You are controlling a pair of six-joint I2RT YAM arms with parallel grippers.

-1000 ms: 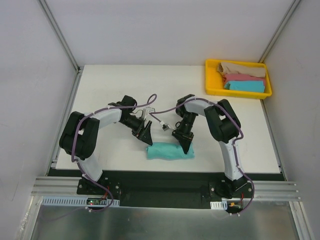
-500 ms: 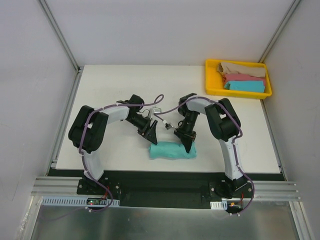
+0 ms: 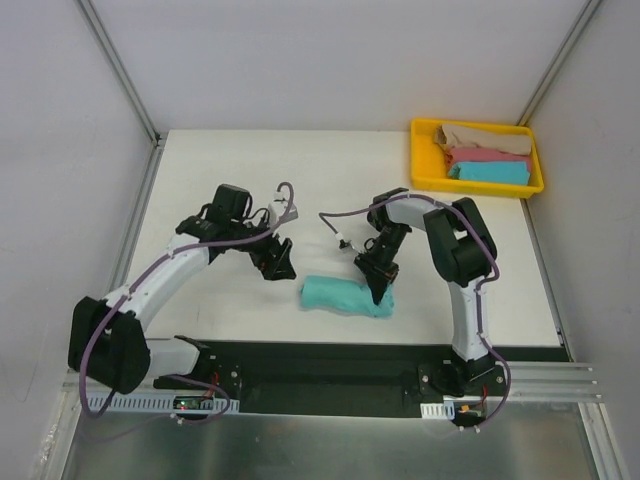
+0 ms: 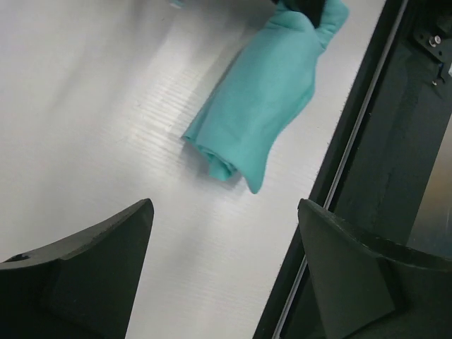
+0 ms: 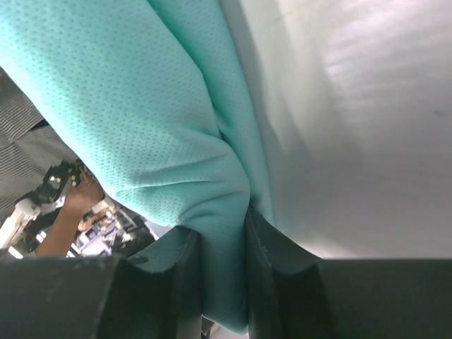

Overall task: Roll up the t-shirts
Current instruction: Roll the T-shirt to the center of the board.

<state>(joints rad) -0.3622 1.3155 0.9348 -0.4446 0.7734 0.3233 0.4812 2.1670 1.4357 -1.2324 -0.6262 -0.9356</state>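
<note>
A rolled teal t-shirt [image 3: 345,297] lies near the table's front edge, right of centre. It also shows in the left wrist view [image 4: 265,92] and fills the right wrist view [image 5: 134,113]. My right gripper [image 3: 377,295] is shut on a fold at the roll's right end, the cloth pinched between both fingers [image 5: 279,279]. My left gripper [image 3: 281,268] is open and empty, left of the roll and apart from it, with bare table between its fingers [image 4: 106,268]. Tan [image 3: 480,136], pink [image 3: 487,156] and sky-blue [image 3: 490,172] t-shirts lie in the yellow tray.
The yellow tray [image 3: 420,160] stands at the table's back right corner. The black front rail [image 3: 330,365] runs just below the roll. White walls enclose the table on the left, back and right.
My left arm has drawn back to the left, away from the roll's left end, with its gripper open. The right gripper stays at the right end of the roll, which shifted slightly rightward.
</note>
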